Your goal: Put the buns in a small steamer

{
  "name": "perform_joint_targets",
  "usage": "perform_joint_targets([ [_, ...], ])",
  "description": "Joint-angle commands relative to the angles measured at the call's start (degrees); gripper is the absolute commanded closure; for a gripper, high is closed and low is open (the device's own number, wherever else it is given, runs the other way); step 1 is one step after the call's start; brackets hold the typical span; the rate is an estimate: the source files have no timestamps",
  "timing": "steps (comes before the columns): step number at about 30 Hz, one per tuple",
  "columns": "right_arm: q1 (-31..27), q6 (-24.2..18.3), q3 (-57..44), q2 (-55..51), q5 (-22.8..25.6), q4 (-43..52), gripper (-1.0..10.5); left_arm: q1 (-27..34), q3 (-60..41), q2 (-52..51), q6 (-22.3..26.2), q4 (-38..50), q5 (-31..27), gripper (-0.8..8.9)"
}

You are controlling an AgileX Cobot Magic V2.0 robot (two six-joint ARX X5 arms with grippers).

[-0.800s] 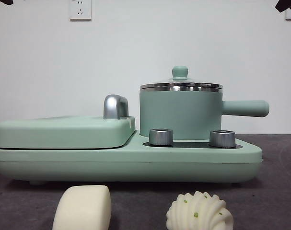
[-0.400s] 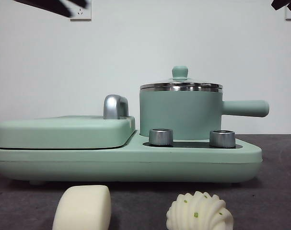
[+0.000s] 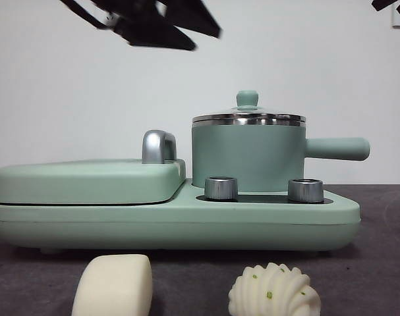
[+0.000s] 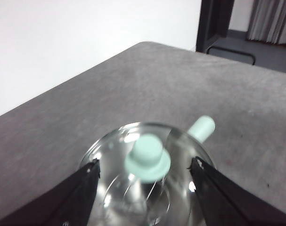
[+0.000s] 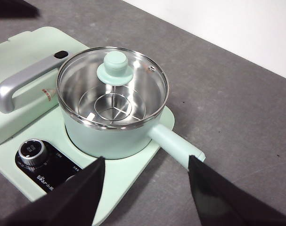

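Two buns lie on the table at the front: a smooth cream one (image 3: 114,286) and a ridged shell-shaped one with green flecks (image 3: 273,293). Behind them the mint-green small steamer (image 3: 247,155) stands on the cooker with its glass lid on, green knob (image 3: 247,99) upright. My left gripper (image 3: 186,33) hangs open high above the cooker, left of the steamer. In the left wrist view it (image 4: 145,164) is over the lid knob (image 4: 147,155), one jaw to each side. My right gripper (image 5: 147,162) is open, looking down at the steamer (image 5: 112,101) from a distance.
The steamer sits on a mint-green cooker base (image 3: 173,224) with two metal dials (image 3: 221,187) (image 3: 305,190). A flat griddle cover (image 3: 87,181) with a chrome handle (image 3: 158,146) fills its left half. The steamer's straight handle (image 3: 338,149) points right.
The left arm has swung in from the top left corner toward the right, now over the cooker and nearer the steamer lid. Buns, steamer and right arm have not moved.
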Motion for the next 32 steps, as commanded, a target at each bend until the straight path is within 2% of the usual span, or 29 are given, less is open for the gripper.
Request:
perform_joint_targets([
  [1,0.31,1.16,1.14,0.2,0.04,0.59,6.6,-1.64,3.67,4.57,-1.11,2.1,0.04,5.1],
  [13,0.28,1.16,1.14,0.22,0.24,0.61,6.6,-4.31,13.66,19.1,-1.01,2.1,-0.26,5.1],
  [26,0.28,1.16,1.14,0.22,0.24,0.59,6.6,-4.17,13.7,21.16,-0.59,1.79,-3.19,5.13],
  [32,0.28,1.16,1.14,0.22,0.22,0.59,6.6,-4.2,13.7,21.16,-0.59,1.6,-3.19,6.56],
])
